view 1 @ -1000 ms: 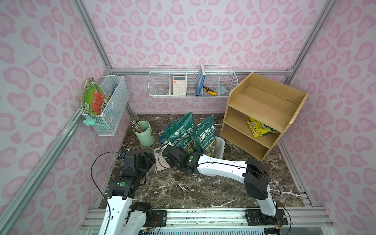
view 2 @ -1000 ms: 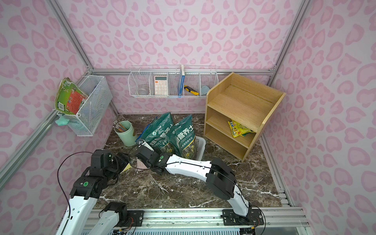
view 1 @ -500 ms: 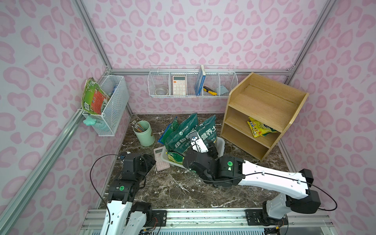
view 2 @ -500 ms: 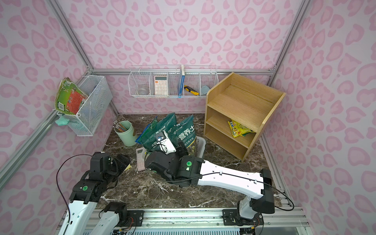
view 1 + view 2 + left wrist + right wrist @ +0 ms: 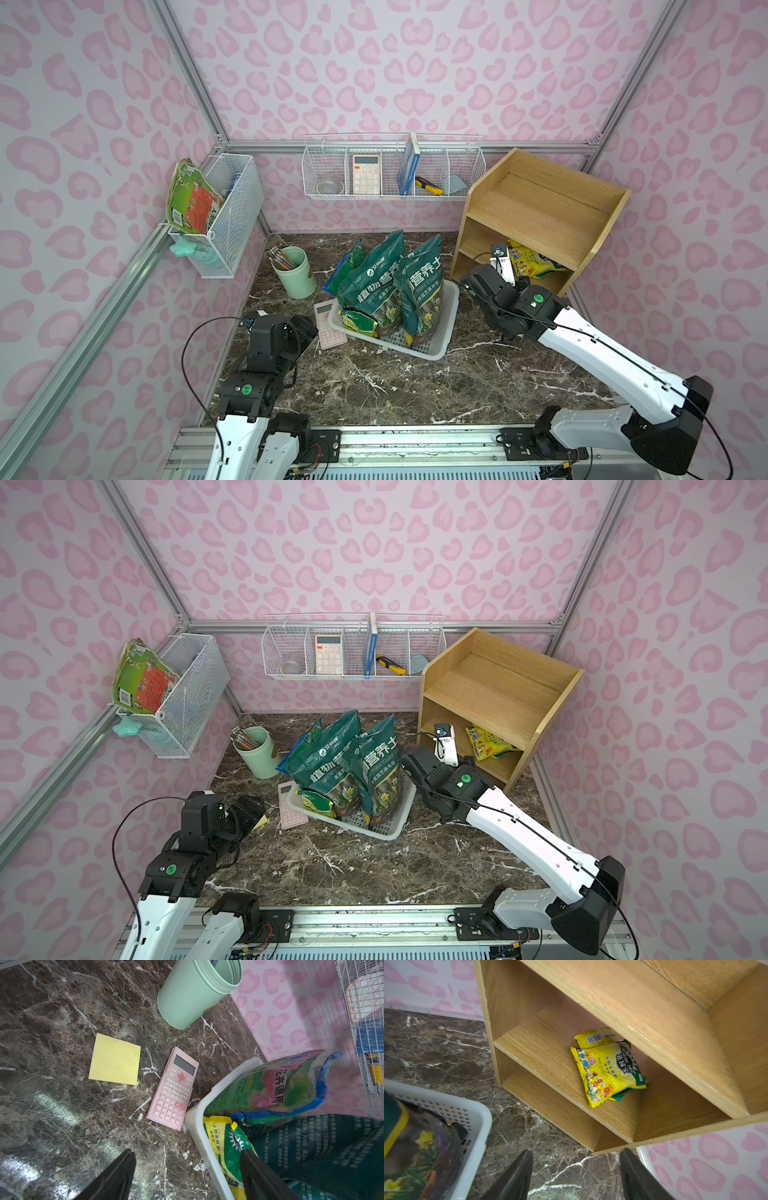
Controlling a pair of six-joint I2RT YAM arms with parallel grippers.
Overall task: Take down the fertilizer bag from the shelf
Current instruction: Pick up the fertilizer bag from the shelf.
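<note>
Surface: marble tabletop (image 5: 415, 386), pink-blotched walls (image 5: 415, 62).
Shelf (image 5: 540, 208): light wood, far right.
Fertilizer bag (image 5: 608, 1072): yellow, flat on middle tier.
Right gripper (image 5: 576, 1152): jaws spread, empty, short of bag.
Left gripper (image 5: 187, 1152): jaws spread, empty, beside white basket (image 5: 196, 1124).

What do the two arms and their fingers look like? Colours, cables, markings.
Both match: the left arm and right arm have white shell links and black joint housings, each with a round green dot. A thin black cable loops off the left arm; another runs along the right arm's white link. The left fingers and right fingers are plain black tapered blades.
</note>
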